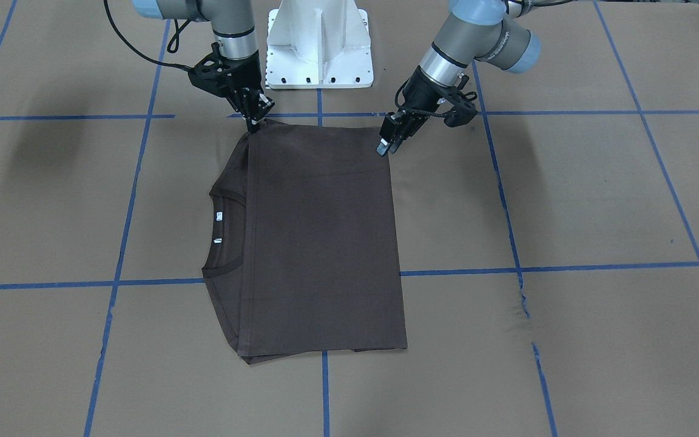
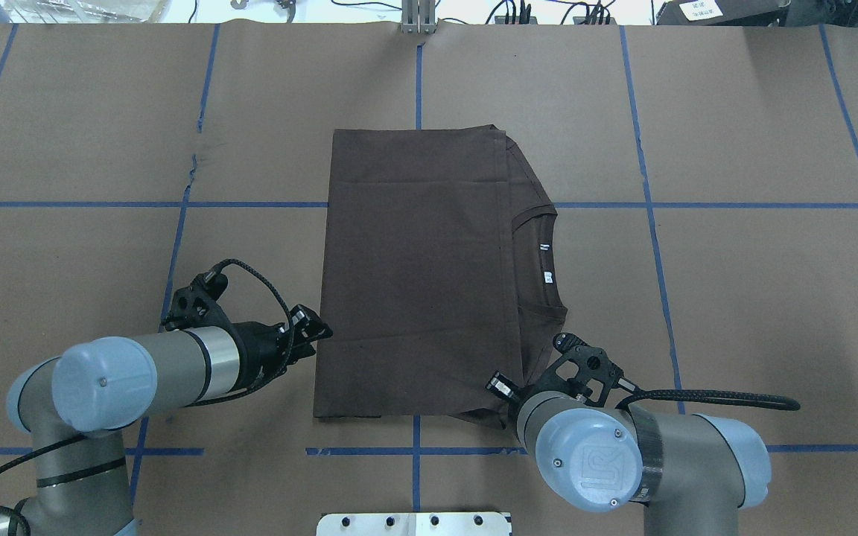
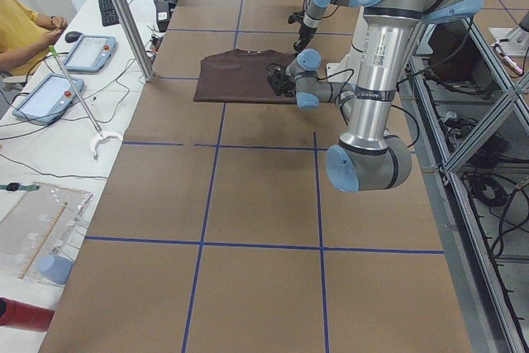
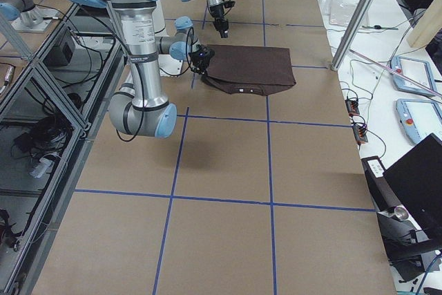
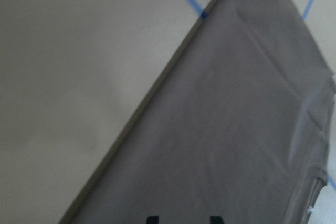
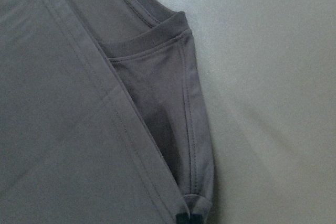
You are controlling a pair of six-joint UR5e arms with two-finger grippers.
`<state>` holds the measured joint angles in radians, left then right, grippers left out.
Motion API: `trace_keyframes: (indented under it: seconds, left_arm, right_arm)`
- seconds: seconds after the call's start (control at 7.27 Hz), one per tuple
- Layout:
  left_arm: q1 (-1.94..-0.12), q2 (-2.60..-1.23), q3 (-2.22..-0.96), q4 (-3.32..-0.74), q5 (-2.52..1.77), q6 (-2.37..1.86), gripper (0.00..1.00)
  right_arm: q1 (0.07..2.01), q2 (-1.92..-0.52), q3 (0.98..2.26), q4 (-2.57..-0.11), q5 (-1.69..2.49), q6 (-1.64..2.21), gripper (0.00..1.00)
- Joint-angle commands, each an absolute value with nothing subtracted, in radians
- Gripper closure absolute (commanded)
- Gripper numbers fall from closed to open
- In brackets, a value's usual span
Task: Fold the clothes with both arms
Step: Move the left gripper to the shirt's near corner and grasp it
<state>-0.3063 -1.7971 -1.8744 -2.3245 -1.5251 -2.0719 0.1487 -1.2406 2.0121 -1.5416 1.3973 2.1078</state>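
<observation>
A: Black right gripper point(image 1: 253, 125): fingers clenched on the t-shirt point(image 1: 325, 243) at its robot-side corner, collar end, cloth bunched at the tips.
B: And left gripper point(image 1: 384, 146)?
A: Fingers point(image 5: 152, 220) parted, gripping nothing, at the other robot-side corner.
B: Shirt overall?
A: Folded rectangle, flat on brown table point(image 1: 568, 200); collar point(image 1: 226, 194) and white tags point(image 1: 219, 215) exposed toward the robot's right.

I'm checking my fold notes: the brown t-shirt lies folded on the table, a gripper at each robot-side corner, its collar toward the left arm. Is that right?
One slip: the collar of the t-shirt lies toward the right arm, beside the right gripper, not the left gripper. The overhead exterior view shows it. The rest stands.
</observation>
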Motion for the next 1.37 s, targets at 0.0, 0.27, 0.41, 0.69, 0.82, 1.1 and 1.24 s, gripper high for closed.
trace_keyframes:
  seconds: [0.0, 0.27, 0.41, 0.69, 0.82, 1.1, 1.24]
  left_arm:
    - [-0.235, -1.766, -1.881, -2.298, -1.487, -2.098, 0.51]
    - [-0.207, -1.764, -1.879, -2.29, -1.473, -2.098, 0.51]
    - [-0.193, -1.766, -1.876, -2.29, -1.473, -2.098, 0.51]
    - [-0.175, -1.766, -1.865, -2.29, -1.473, -2.098, 0.51]
    - [-0.173, -1.766, -1.864, -2.29, -1.471, -2.098, 0.51]
    - [-0.167, -1.766, -1.853, -2.29, -1.473, -2.098, 0.53]
    - [-0.164, -1.767, -1.852, -2.29, -1.473, -2.098, 0.54]
  right_arm:
    - [0.149, -1.241, 2.011, -1.542, 1.397, 2.108, 1.0]
    - [0.149, -1.241, 2.011, -1.542, 1.397, 2.108, 1.0]
    - [0.149, -1.239, 2.013, -1.542, 1.397, 2.108, 1.0]
    - [0.149, -1.239, 2.013, -1.542, 1.397, 2.108, 1.0]
    - [0.149, -1.239, 2.011, -1.542, 1.397, 2.108, 1.0]
    - [0.149, -1.238, 2.011, -1.542, 1.397, 2.106, 1.0]
    - [0.149, -1.238, 2.013, -1.542, 1.397, 2.106, 1.0]
